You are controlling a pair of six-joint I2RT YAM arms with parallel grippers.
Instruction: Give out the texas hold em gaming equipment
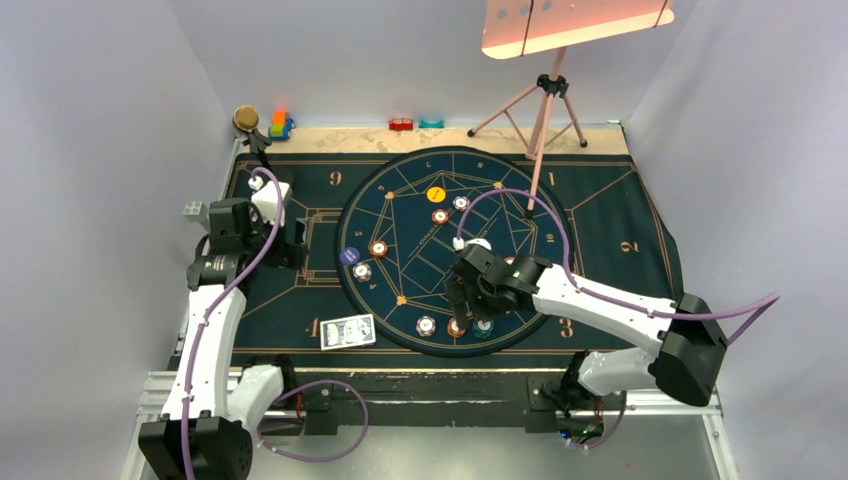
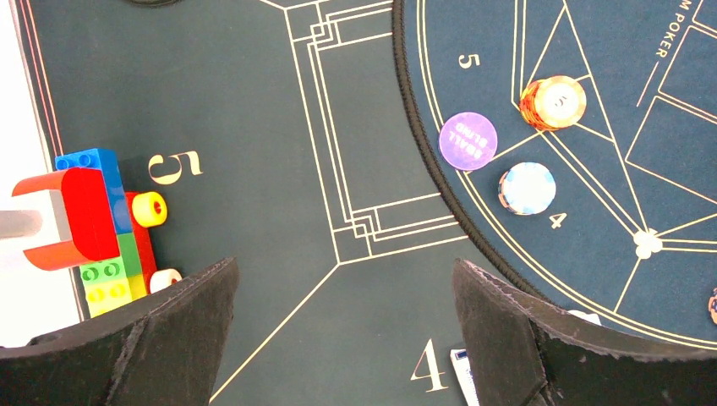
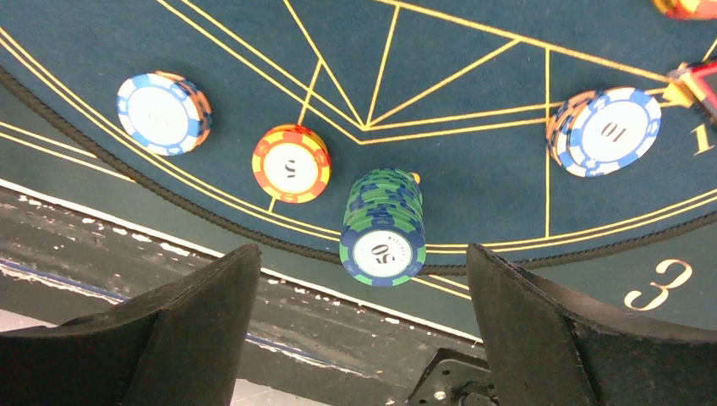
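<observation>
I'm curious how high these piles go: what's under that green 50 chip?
More green-and-blue chips: it tops a stack standing on the round mat near its edge. The lower chips' faces are covered, so their values cannot be read.

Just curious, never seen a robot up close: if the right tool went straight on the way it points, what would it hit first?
Probably the green chip stack, which stands in the gap of the open right tool; depth is hard to judge.
</observation>
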